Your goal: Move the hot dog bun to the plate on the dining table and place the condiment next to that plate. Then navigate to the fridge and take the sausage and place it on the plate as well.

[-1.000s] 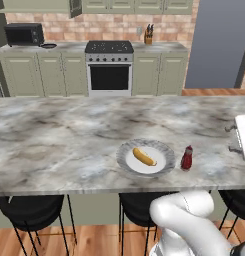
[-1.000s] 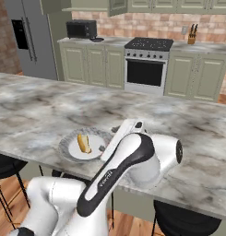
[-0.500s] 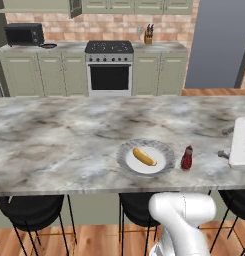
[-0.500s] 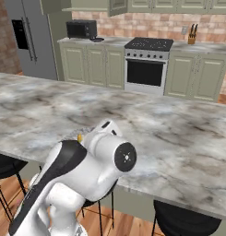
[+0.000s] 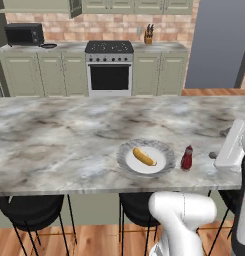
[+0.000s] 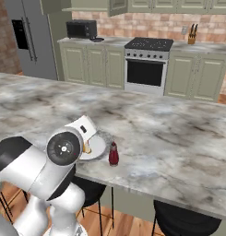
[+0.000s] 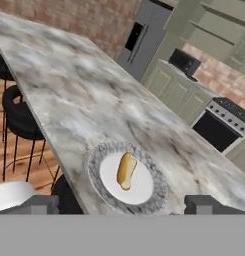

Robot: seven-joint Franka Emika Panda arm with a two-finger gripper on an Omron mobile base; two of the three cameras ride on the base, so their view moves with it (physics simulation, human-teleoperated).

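Nearest to me, my gripper [image 7: 122,202] hangs over the near edge of the dining table [image 5: 54,145], its two dark fingertips [image 7: 39,202] spread wide apart with nothing between them. In the left base view the hand sits at the far right of the table, well clear of the plate [image 5: 146,158]. Black round stools [image 5: 31,210] stand tucked under the table edge on my side.

Just past the edge, the plate rests flat on the marble, and the hot dog bun [image 5: 144,157] lies on its pale centre, angled a little across it. From the hand view I look down on the same plate [image 7: 96,165] with the bun [image 7: 126,170] lying lengthwise inside the grey rim. The condiment [image 5: 186,158] stands upright just beside the plate, on its right in the left base view, close to the rim but not on it. In the right base view the bottle [image 6: 114,154] stands beside the plate, which my arm partly hides.

Beyond the table, green cabinets carry a marble counter with a stove [image 5: 109,67] in the middle and a microwave [image 5: 24,34] to its left. The fridge [image 6: 31,39] stands closed at the far left in the right base view.
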